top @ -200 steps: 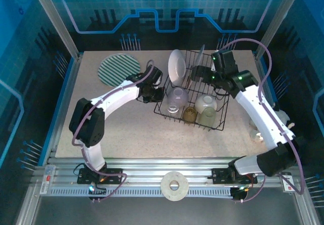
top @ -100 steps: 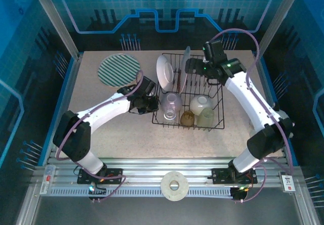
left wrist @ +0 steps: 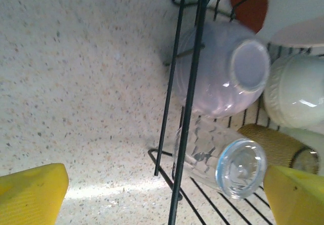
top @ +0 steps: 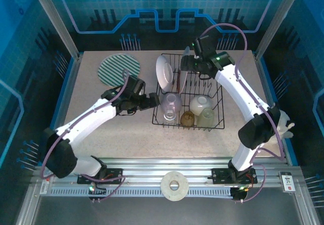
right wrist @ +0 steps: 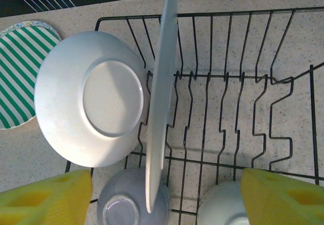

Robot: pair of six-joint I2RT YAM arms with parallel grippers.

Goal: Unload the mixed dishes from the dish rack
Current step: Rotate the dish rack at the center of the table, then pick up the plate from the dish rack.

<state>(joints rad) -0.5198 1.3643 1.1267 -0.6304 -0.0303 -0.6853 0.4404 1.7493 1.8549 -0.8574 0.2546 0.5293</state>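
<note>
**Release and approach.** The left end effector, pinched shut a moment before, stood spread wide and empty at the dish rack's side wire, with the lilac cup just ahead. The right end effector, open but narrowing, had swung over an edge-on white plate upright between its fingers. A striped plate lay on the tabletop, so unloading was barely begun.

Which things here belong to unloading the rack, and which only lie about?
Job: black wire dish rack; leaning round white plate; upright white plate; lilac cup; clear glass; amber cup; cream cup; pale green cup; green-striped plate on the table.
Idle: white ring on the front rail.
</note>
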